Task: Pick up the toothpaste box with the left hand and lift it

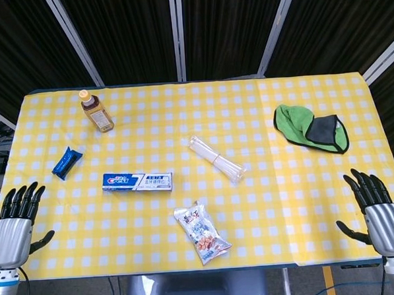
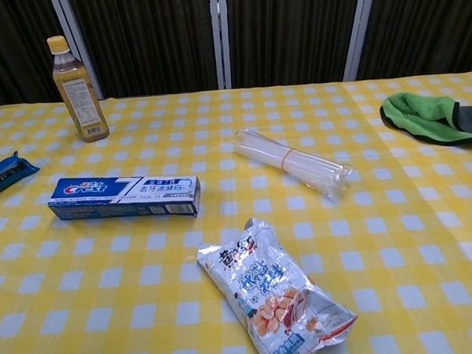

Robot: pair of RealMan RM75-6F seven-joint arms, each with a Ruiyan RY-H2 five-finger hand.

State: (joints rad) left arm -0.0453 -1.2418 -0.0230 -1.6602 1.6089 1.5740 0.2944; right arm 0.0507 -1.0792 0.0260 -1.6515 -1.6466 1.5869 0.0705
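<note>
1. Two hands sit at the near edge of the yellow checked tablecloth (image 1: 248,118): the left hand (image 1: 14,223) at the near-left corner, the right hand (image 1: 379,210) at the near-right corner. Both have fingers spread and hold nothing.
2. Toothpaste box (image 1: 137,182): lies flat on the tablecloth, long side across the table, well apart from the left hand and untouched.
3. Blue wrapped bar (image 1: 67,162): left of the toothpaste box and slightly farther back.
4. Tea bottle (image 1: 96,111): upright, behind the toothpaste box, toward the far-left.
5. Snack packet (image 1: 201,232): near side of the toothpaste box, to its right.
6. Clear straw bundle (image 1: 217,158): right of the toothpaste box, lying diagonally.
7. Green-and-grey cloth (image 1: 311,128): far right of the toothpaste box.
</note>
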